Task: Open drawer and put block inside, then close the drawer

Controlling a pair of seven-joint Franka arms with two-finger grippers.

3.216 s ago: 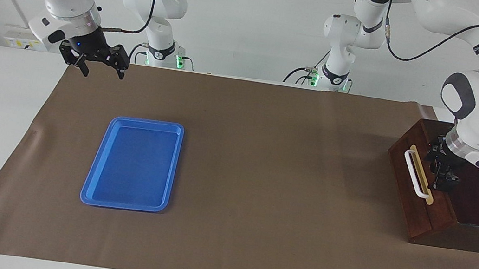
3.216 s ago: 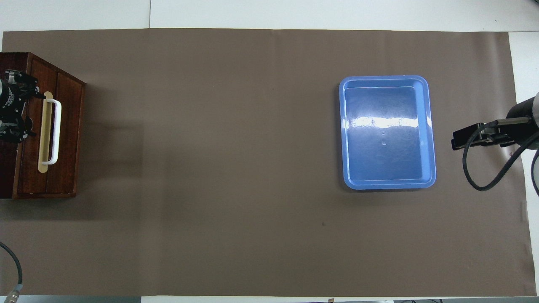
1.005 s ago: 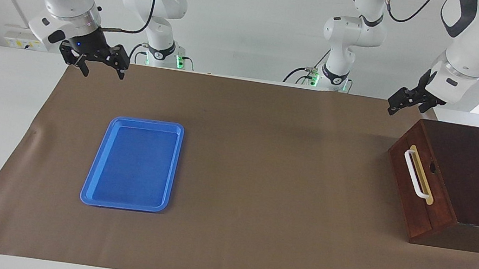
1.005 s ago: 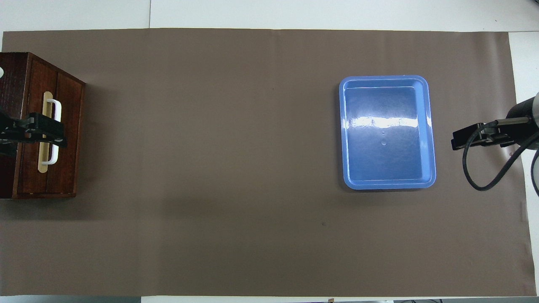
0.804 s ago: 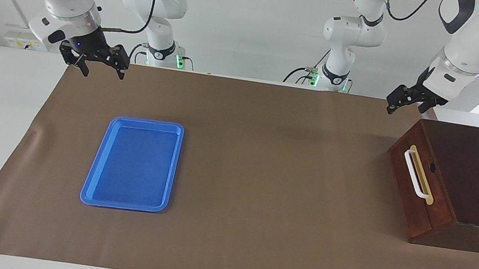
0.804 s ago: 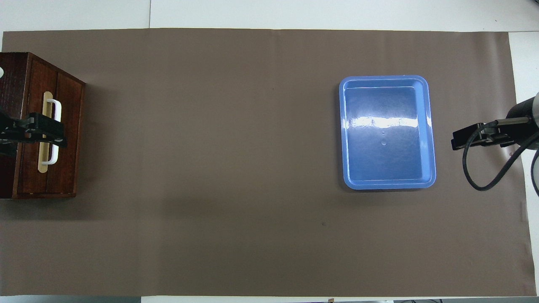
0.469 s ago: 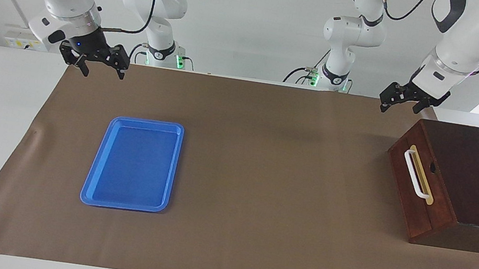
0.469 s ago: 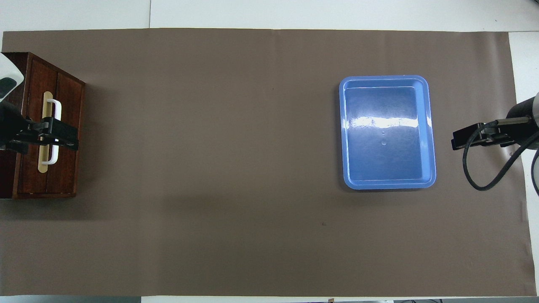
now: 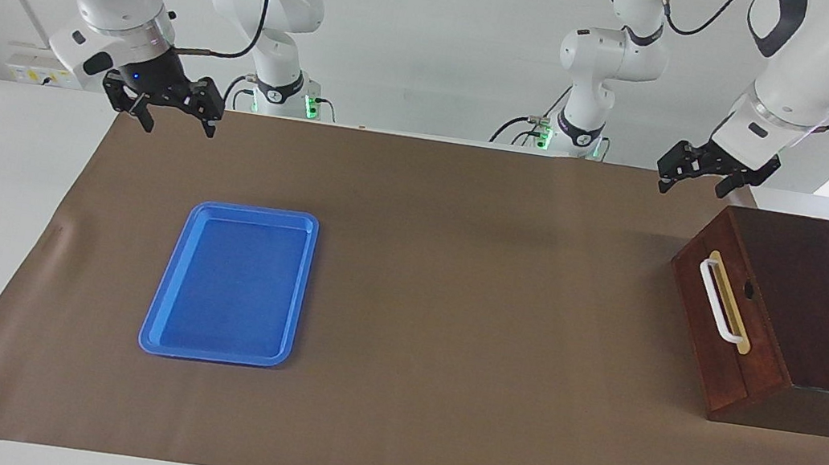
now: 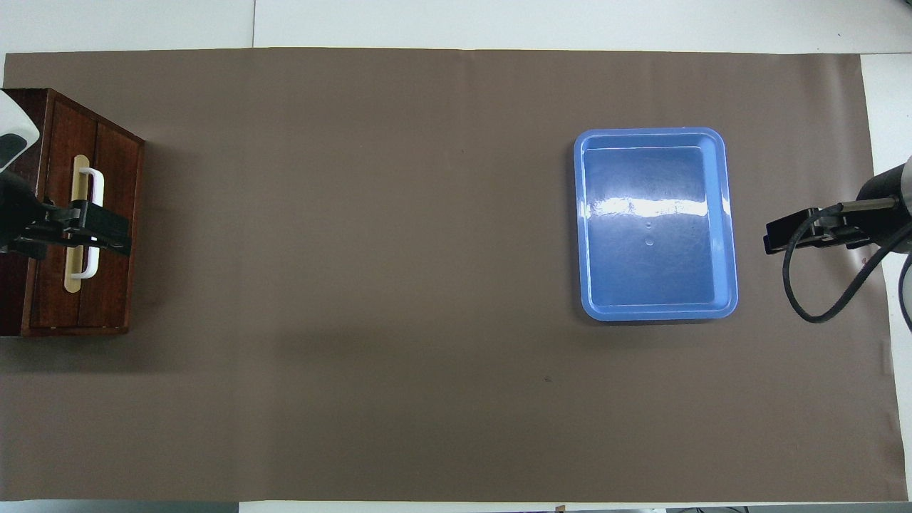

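Note:
The dark reddish-brown drawer is shut in its wooden cabinet at the left arm's end of the table, its white bar handle facing the table's middle. It also shows in the overhead view. My left gripper is open and empty, raised well above the drawer; in the overhead view it covers part of the handle. My right gripper is open and empty, and waits in the air over the mat at the right arm's end. The yellow block is out of view.
An empty flat blue tray lies on the brown mat toward the right arm's end; it also shows in the overhead view. The cabinet's flat top is bare.
My left gripper has lifted off the cabinet top beside the handle, risen high and drifted a little toward the table's middle. The drawer stays shut. The right arm has not moved.

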